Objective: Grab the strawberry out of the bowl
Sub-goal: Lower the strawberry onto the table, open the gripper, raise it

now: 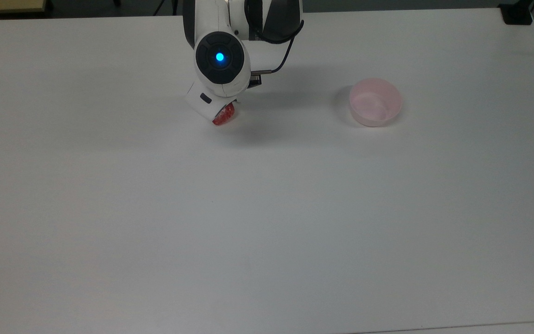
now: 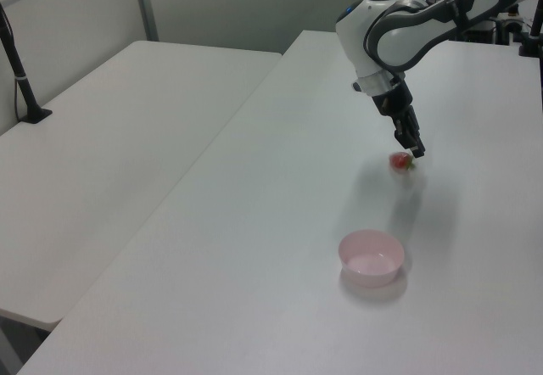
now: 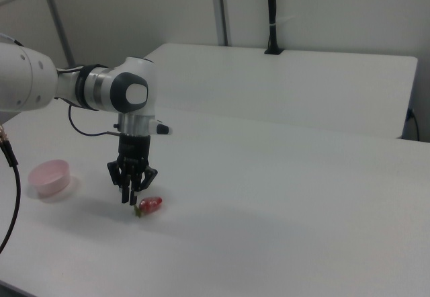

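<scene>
The red strawberry (image 3: 150,204) lies on its side on the white table (image 3: 282,196), green cap towards my gripper (image 3: 129,199). The gripper hangs down at a slant and is shut on the cap end, its tips just above the table. In the left view the gripper (image 2: 417,148) sits right over the strawberry (image 2: 400,161). From the top view, the arm's wrist covers the gripper and the strawberry (image 1: 224,115) peeks out beneath it. The pale pink bowl (image 1: 375,102) stands empty, well off to the top view's right of the strawberry.
The arm (image 1: 220,55) reaches in from the far edge in the top view. A second white table (image 2: 110,137) stands alongside, with a black post (image 2: 19,69) on it. A dark clamp (image 1: 517,14) sits at the top view's far right corner.
</scene>
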{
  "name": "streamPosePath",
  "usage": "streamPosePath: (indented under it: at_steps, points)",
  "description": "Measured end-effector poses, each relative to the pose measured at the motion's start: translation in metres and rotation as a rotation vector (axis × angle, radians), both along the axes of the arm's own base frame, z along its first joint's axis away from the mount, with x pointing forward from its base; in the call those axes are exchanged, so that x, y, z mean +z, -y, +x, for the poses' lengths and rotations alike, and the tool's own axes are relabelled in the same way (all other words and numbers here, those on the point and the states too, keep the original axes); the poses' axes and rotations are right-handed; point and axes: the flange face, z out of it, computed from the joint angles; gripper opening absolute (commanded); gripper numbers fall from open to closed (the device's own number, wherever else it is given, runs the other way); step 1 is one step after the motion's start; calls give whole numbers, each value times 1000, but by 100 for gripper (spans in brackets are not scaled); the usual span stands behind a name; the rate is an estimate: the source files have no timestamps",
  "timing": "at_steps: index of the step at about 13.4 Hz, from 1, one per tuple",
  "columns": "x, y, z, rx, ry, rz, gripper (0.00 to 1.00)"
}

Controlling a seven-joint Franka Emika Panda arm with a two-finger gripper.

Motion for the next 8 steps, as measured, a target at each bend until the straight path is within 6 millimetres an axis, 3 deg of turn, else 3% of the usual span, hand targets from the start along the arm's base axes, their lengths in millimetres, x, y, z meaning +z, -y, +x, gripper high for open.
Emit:
streamPosePath:
  at_steps: [3,5,8]
  points:
    - [9,0,1,-2,18,0,100]
    - [31,-1,4,-1,58,3,100]
    - [107,-1,10,-22,206,-20,100]
